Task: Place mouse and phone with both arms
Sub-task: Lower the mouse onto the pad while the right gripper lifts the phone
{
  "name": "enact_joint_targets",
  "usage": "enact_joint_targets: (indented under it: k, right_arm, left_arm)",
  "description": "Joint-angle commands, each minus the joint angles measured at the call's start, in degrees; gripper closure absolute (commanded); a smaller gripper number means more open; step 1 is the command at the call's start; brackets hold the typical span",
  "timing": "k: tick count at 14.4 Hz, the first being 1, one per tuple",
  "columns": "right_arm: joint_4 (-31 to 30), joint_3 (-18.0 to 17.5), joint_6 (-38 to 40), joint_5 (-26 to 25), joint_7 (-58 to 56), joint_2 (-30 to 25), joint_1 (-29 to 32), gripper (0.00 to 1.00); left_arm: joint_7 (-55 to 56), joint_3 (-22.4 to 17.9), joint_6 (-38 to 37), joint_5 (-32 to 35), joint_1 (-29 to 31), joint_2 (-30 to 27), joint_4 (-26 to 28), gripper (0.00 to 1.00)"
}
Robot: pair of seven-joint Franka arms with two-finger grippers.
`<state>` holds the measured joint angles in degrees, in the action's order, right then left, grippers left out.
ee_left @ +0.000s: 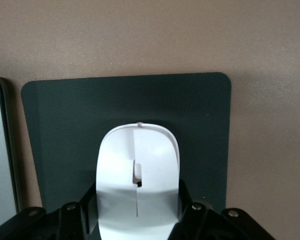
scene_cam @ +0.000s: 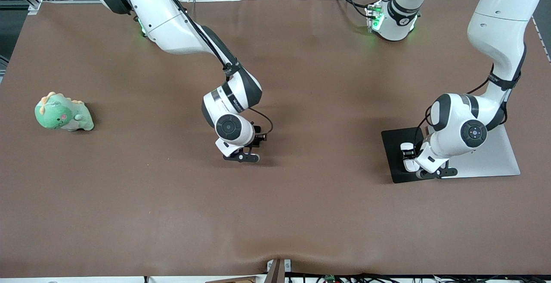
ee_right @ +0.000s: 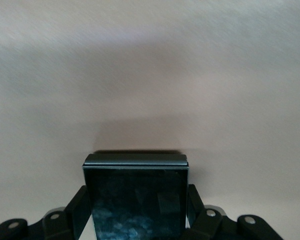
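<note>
The white mouse (ee_left: 138,170) sits between the fingers of my left gripper (ee_left: 138,202), which is shut on its sides. It is over the dark grey pad (ee_left: 190,115); I cannot tell whether it touches the pad. In the front view the left gripper (scene_cam: 421,166) is over that pad (scene_cam: 394,145), with the mouse (scene_cam: 407,153) showing white at it. My right gripper (ee_right: 135,205) is shut on the black phone (ee_right: 135,195), low over bare brown table. In the front view the right gripper (scene_cam: 242,157) is at the table's middle, and the phone is hidden there.
A silver slab (scene_cam: 495,158) lies beside the dark pad toward the left arm's end; its edge also shows in the left wrist view (ee_left: 0,155). A green plush dinosaur (scene_cam: 63,113) lies at the right arm's end of the table.
</note>
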<state>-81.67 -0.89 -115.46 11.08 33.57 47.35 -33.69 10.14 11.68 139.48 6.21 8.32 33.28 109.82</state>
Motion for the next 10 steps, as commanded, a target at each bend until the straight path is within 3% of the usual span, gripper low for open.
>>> enact_joint_targets:
  k: [1, 4, 10]
  right_arm:
    - [5.82, -0.60, 12.77, -0.80, -0.51, -0.41, 4.24, 1.00]
    - [3.64, -0.60, 13.68, -0.88, -4.90, -4.44, 7.75, 1.00]
    - [-11.12, -0.52, 11.58, -2.38, -11.59, -16.12, 15.05, 1.00]
  left_arm:
    - [-0.83, 0.09, 1.23, 1.35, 0.29, 0.03, 0.57, 0.57]
    - [-1.79, 0.09, 1.59, 1.35, 0.38, 0.21, 0.57, 0.56]
    - [-2.76, 0.01, 1.85, 1.35, 0.73, 0.91, 0.31, 0.52]
